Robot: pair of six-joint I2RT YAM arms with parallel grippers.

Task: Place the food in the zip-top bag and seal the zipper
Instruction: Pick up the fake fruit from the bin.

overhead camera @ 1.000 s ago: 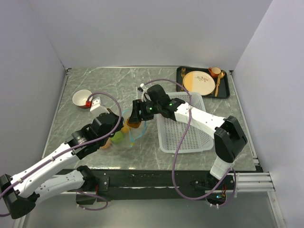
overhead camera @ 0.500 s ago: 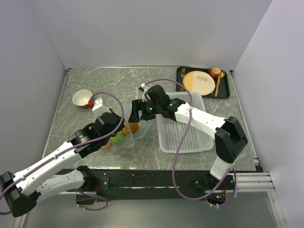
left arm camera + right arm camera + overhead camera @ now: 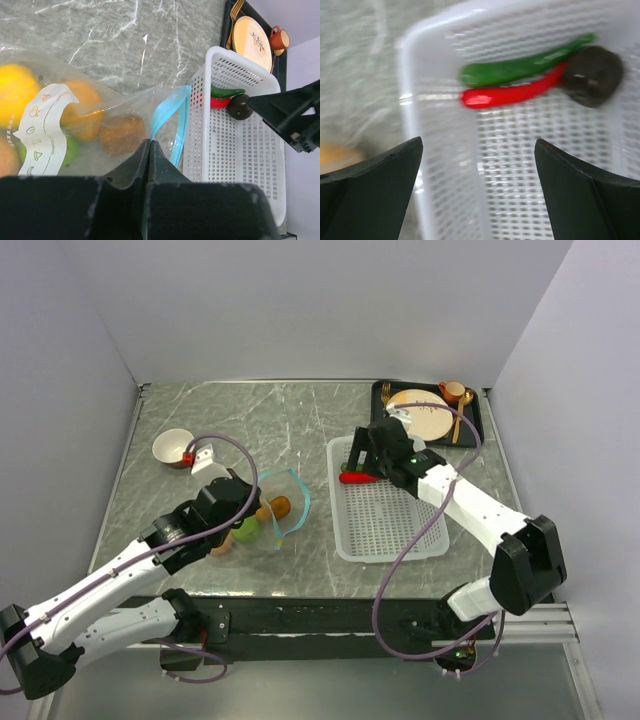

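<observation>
Meanwhile the left gripper [image 3: 150, 145] was clenched on the limp film of the clear plastic zip-top bag [image 3: 125, 107], beside its light blue-teal zipper strip [image 3: 167, 112], with round toy fruits [image 3: 82, 117] inside. The right gripper [image 3: 477, 150] hung wide open over the white mesh basket [image 3: 410, 115], where a long red pepper [image 3: 512, 94], long green pepper [image 3: 520, 67] and brown round [image 3: 594, 75] lay bunched together. Probably light, hard and slick, the red pepper wanted pinching across its thicker middle.

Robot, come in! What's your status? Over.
Left gripper shut on bag edge. Right gripper open over basket. Peppers and brown piece in basket; zipper unsealed. Nothing blocking.
</observation>
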